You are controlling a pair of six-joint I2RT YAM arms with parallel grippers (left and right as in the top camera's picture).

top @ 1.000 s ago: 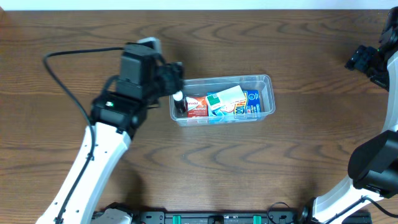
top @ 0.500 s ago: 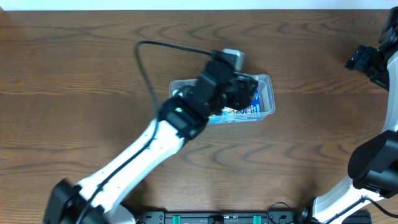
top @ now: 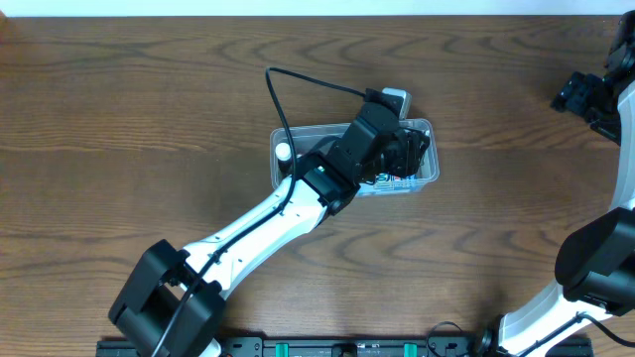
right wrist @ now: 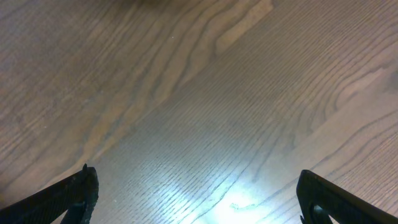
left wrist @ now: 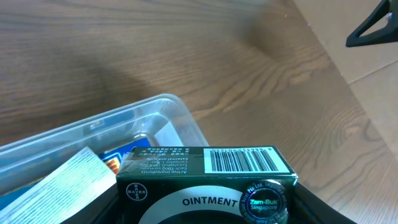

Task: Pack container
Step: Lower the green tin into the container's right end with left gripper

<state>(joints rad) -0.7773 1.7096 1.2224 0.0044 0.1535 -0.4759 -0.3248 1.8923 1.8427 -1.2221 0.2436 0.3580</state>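
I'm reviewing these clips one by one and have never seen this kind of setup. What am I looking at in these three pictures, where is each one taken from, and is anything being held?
These are two robot arms at a wooden table, each ending in a two-finger gripper. One picture looks straight down from above the table; the other two come from small cameras on the wrists, looking out past each arm's own fingers.

From above, the left gripper reaches over the right end of the container, a clear plastic tub with small boxes inside. Its wrist camera shows a dark green ointment box between its fingers, above the tub's corner, so that gripper is shut on the box.

The right gripper sits off at the table's far right edge. Its camera shows only bare wood between wide-open fingers; it holds nothing.
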